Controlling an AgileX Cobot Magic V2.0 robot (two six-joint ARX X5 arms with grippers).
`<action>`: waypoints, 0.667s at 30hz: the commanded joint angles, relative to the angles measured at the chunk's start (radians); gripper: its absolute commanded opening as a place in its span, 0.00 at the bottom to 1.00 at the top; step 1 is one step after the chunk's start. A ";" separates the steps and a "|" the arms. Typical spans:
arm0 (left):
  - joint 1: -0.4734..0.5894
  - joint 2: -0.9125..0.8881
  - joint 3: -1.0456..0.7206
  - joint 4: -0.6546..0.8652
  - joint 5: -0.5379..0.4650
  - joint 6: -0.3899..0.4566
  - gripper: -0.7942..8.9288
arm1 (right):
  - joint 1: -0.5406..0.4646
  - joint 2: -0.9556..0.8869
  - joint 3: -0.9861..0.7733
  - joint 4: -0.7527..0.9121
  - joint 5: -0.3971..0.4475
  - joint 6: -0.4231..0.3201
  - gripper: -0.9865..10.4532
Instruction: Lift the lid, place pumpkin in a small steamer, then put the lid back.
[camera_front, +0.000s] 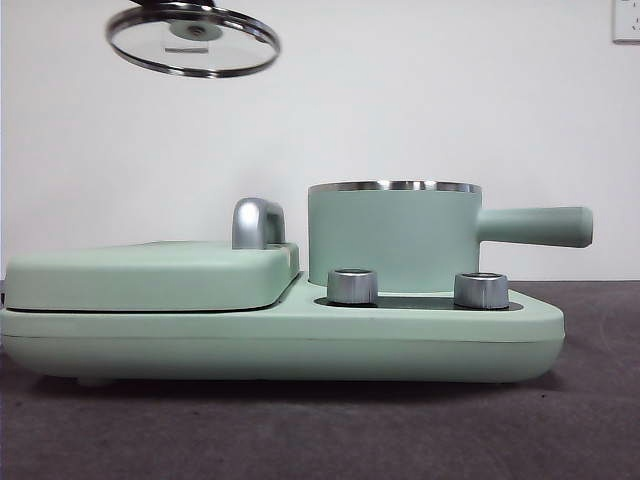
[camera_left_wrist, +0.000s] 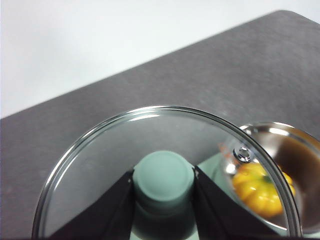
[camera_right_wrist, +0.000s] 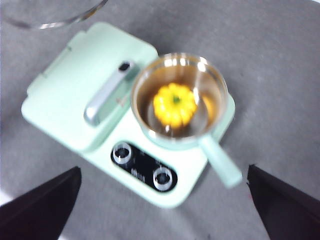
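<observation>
- Our left gripper (camera_left_wrist: 164, 176) has both jaws clamped on the lid's (camera_left_wrist: 165, 165) knob, holding it high above the griddle cover (camera_front: 150, 272).
- The pumpkin (camera_right_wrist: 175, 104) sits inside the small steamer (camera_right_wrist: 179, 100).
- Our right gripper (camera_right_wrist: 165, 200) hangs overhead, jaws wide apart.

You see a plain white wall (camera_front: 450, 100) behind a dark grey table (camera_front: 300, 430), with a white wall plate (camera_front: 627, 20) up in the corner.

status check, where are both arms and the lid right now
Left end effector shut on lid knob, held high. Right end effector open above cooker. Pumpkin in pot. Pot mouth unobstructed.
</observation>
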 joint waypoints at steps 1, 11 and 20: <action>-0.034 0.037 0.032 0.029 0.002 -0.005 0.17 | 0.032 -0.118 -0.080 -0.081 0.008 0.021 0.55; -0.187 0.134 0.032 0.092 0.002 -0.012 0.17 | 0.051 -0.502 -0.369 -0.080 0.028 0.021 0.55; -0.300 0.213 0.032 0.202 0.002 -0.015 0.17 | 0.051 -0.755 -0.614 0.217 -0.081 0.038 0.55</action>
